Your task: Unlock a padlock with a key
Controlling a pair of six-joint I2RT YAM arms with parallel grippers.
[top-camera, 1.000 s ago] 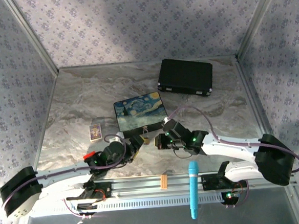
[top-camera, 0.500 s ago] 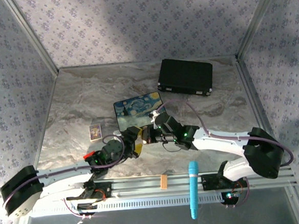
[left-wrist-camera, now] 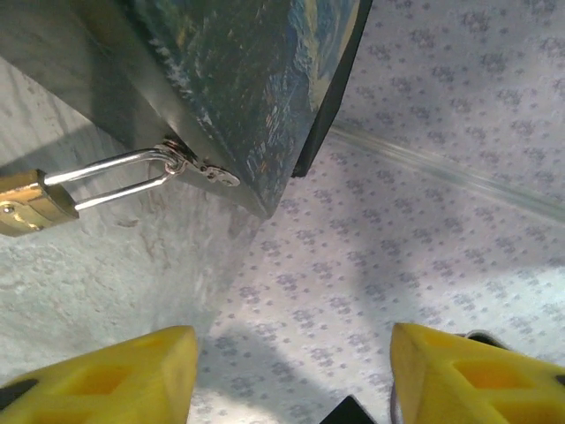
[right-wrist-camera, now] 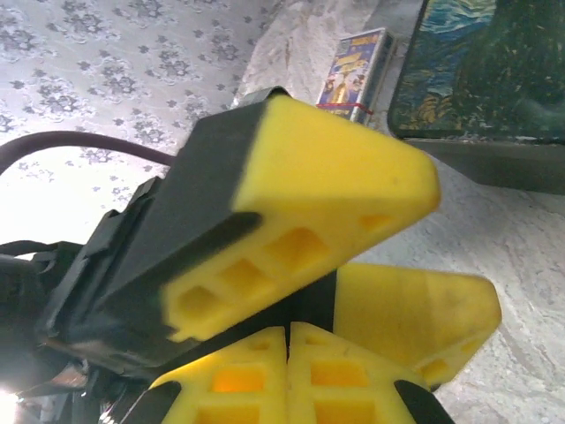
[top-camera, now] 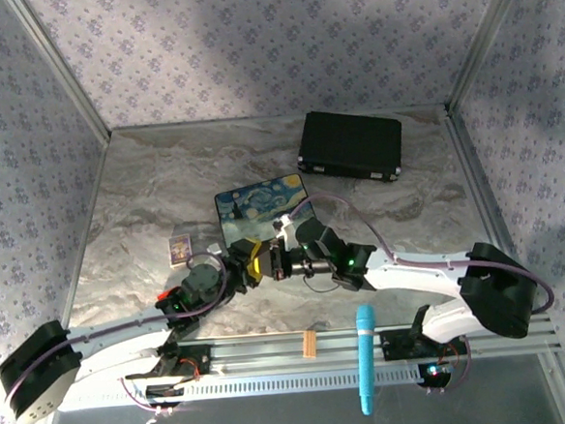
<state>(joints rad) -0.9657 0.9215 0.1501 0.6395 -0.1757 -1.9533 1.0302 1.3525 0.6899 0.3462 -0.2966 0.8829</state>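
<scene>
Above marble table (top-camera: 136, 198), left pincer (top-camera: 252, 263) faces right pincer (top-camera: 275, 263).

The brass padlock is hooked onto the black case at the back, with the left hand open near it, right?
Not quite. The padlock is hooked by its shackle through the clasp of the painted box, not the black case, as the left wrist view shows. The left hand is indeed open near it.
</scene>
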